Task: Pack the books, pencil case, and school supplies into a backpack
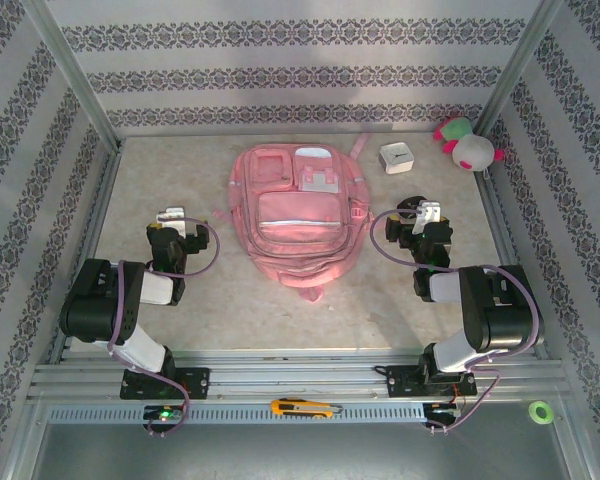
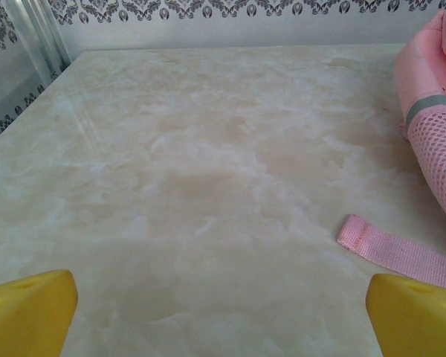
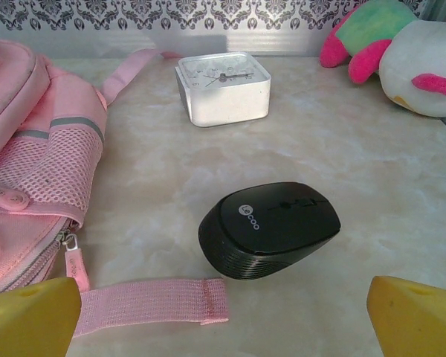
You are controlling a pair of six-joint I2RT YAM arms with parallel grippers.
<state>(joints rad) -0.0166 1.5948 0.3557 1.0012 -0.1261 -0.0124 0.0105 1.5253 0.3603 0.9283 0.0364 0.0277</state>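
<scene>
I've got the backpack [image 1: 292, 220] lying flat on the table [image 1: 180, 160], dead center of the top view. My left gripper [image 2: 223, 316] and right gripper [image 3: 223, 316] are both spread wide, holding nothing. A black mouse [image 3: 269, 227] sits mid-frame on the right wrist cam.

The backpack [image 1: 292, 215] is soft pink with white patches and a grey stripe. The worktop [image 1: 180, 170] is marbled cream. The mouse [image 3: 271, 227] is black, the clock [image 3: 223, 89] white, the plush toy [image 3: 401, 48] white, pink and green. Dark damask bands stripe the pale walls [image 1: 300, 75].
</scene>
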